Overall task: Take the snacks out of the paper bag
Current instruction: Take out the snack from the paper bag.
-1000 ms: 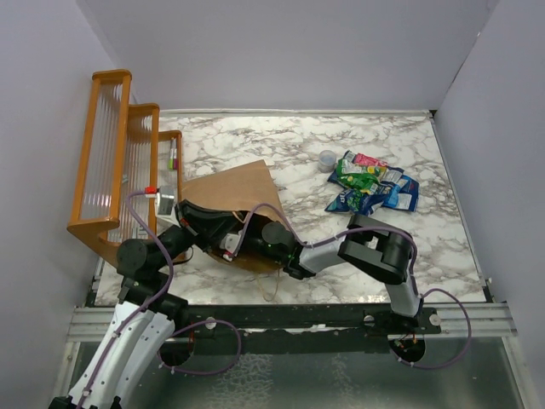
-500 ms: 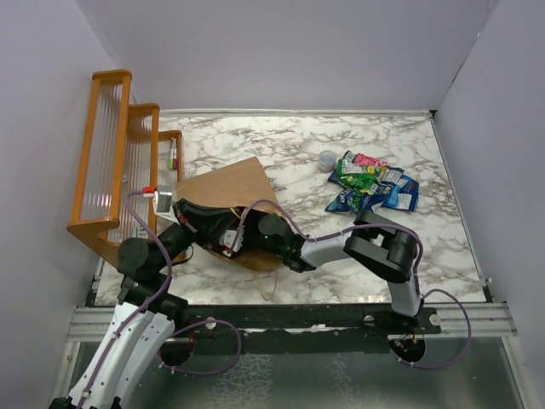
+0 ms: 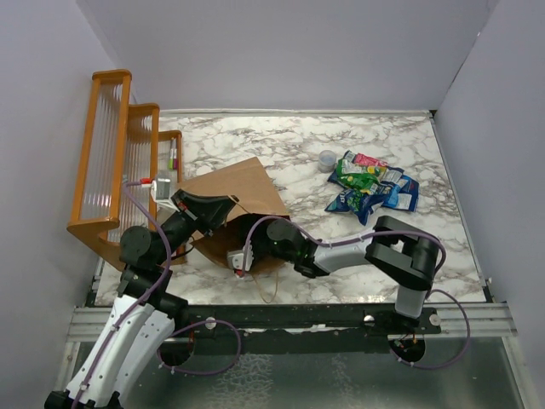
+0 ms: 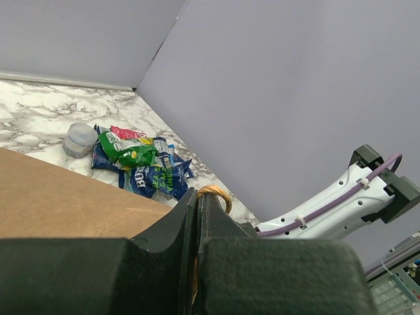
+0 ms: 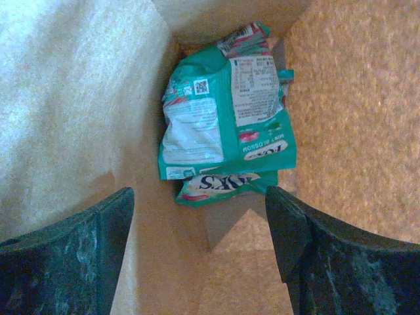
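The brown paper bag lies on its side at the table's left, its mouth toward the arms. My left gripper is shut on the bag's twisted handle, which loops out above the fingertips of the left gripper. My right gripper is open inside the bag, a short way from two teal snacks: one packet lies on another at the bag's bottom. Nothing sits between its fingers. Several more snacks lie piled on the marble at the right.
A small clear cup stands just left of the snack pile. An orange wooden rack fills the far left, close behind the bag. The right arm stretches low across the table's front. Grey walls enclose the table.
My right gripper has shifted slightly right inside the bag and its jaws have opened wider. The left gripper has shifted toward the table's far side with the handle, and the bag has moved slightly.
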Robot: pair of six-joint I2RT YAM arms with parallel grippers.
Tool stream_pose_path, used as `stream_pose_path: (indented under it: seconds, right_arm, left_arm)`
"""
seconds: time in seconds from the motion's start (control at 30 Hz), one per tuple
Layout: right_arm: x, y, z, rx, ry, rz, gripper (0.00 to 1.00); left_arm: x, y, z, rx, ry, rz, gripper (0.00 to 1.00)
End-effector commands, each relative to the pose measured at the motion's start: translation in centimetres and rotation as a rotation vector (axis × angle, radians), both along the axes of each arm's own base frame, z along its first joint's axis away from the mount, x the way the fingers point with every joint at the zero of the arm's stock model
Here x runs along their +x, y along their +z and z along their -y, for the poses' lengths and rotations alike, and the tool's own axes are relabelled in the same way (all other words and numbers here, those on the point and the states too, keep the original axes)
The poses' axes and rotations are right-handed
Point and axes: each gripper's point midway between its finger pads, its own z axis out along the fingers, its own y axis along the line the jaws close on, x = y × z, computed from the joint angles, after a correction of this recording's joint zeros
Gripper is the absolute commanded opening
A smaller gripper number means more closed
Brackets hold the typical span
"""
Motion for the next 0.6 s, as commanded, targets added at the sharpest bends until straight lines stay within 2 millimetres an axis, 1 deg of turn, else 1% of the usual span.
stream_pose_path:
  seconds: [0.0, 0.07, 0.17, 0.23, 0.3, 0.33, 0.47, 0.53, 0.57]
  right_arm:
    - [-0.6, 1.5, -1.1, -0.022, 0.04, 0.168, 0.81]
    - [-0.2, 2.1, -1.4, -0.014, 0.015, 0.203, 0.81]
    - [0.4, 1.9, -2.3, -0.048, 0.009, 0.194, 0.77]
    - [0.5, 2.1, -3.0, -0.041, 0.026, 0.193, 0.77]
    - [0.8, 1.2, -3.8, -0.098, 0.038, 0.174, 0.77]
    - [0.9, 1.2, -4.2, -0.101, 0.039, 0.173, 0.77]
    - [1.5, 1.2, -5.6, -0.096, 0.06, 0.162, 0.82]
    - [2.2, 1.2, -6.3, -0.09, 0.06, 0.156, 0.84]
    - [2.6, 1.0, -6.6, -0.088, 0.054, 0.152, 0.87]
  left_arm:
    - [0.2, 3.0, -0.8, -0.065, 0.048, 0.062, 0.0]
    - [0.3, 3.4, -0.8, -0.062, 0.057, 0.067, 0.0]
    - [0.0, 3.6, -0.5, -0.055, 0.03, 0.077, 0.0]
    - [-0.4, 3.5, -0.1, -0.049, -0.006, 0.09, 0.0]
    - [-0.9, 3.4, 0.2, -0.047, -0.033, 0.096, 0.0]
    - [-1.2, 3.2, 0.3, -0.047, -0.046, 0.098, 0.0]
    - [-2.3, 3.1, 0.5, -0.046, -0.088, 0.113, 0.0]
    - [-2.8, 3.2, 0.6, -0.042, -0.107, 0.126, 0.0]
    - [-3.0, 3.1, 0.8, -0.035, -0.125, 0.129, 0.0]
